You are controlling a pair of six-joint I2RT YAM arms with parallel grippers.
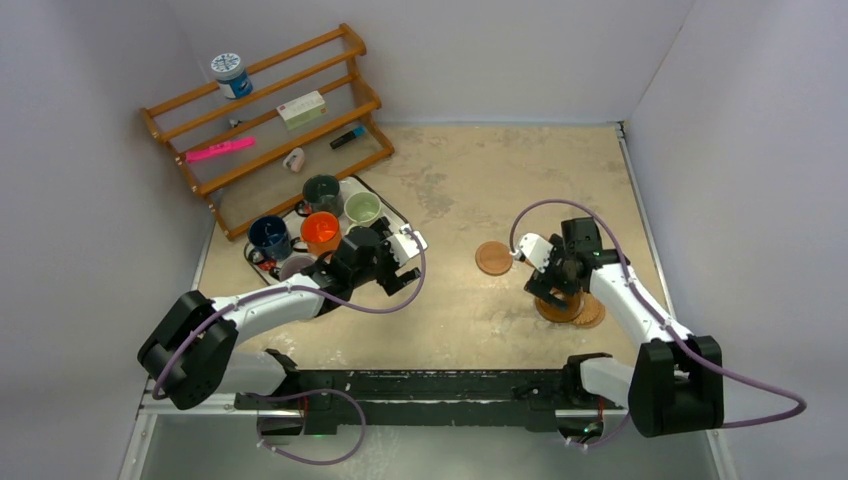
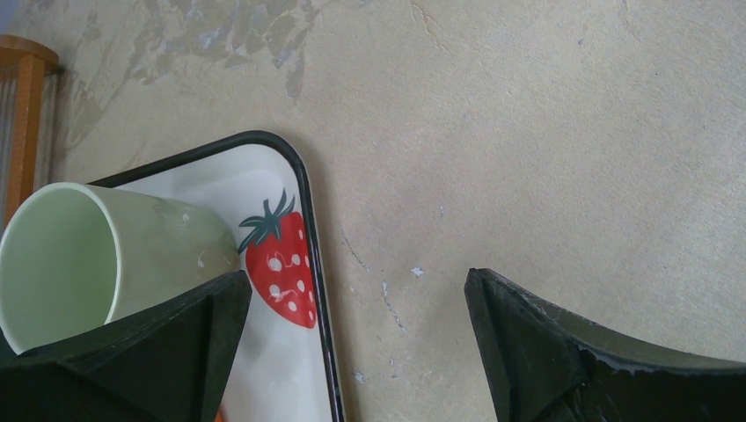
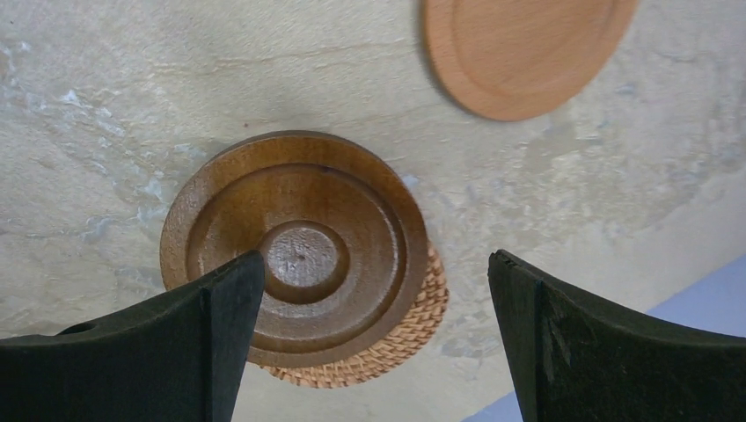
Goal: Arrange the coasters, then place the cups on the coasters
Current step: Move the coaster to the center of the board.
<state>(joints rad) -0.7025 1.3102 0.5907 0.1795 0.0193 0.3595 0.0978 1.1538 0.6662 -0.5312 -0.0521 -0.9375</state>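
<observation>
Here, pale walls [image 1: 500,50] enclose a mottled beige table [image 1: 470,190] bearing coasters [image 1: 492,258].

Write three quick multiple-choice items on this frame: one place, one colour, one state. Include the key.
1. Where do the cups stand?
A) on coasters
B) on the strawberry tray
C) stacked on one another

2. What colour is the cup nearest the left gripper in its wrist view?
A) pale green
B) orange
C) dark blue

3. How is the right gripper?
A) shut on a coaster
B) shut on a cup
C) open above the dark brown coaster

Key:
1 B, the top view shows them grouped on the tray.
2 A, the pale green cup sits by that gripper's finger.
3 C, its jaws stand wide apart with nothing held.
</observation>
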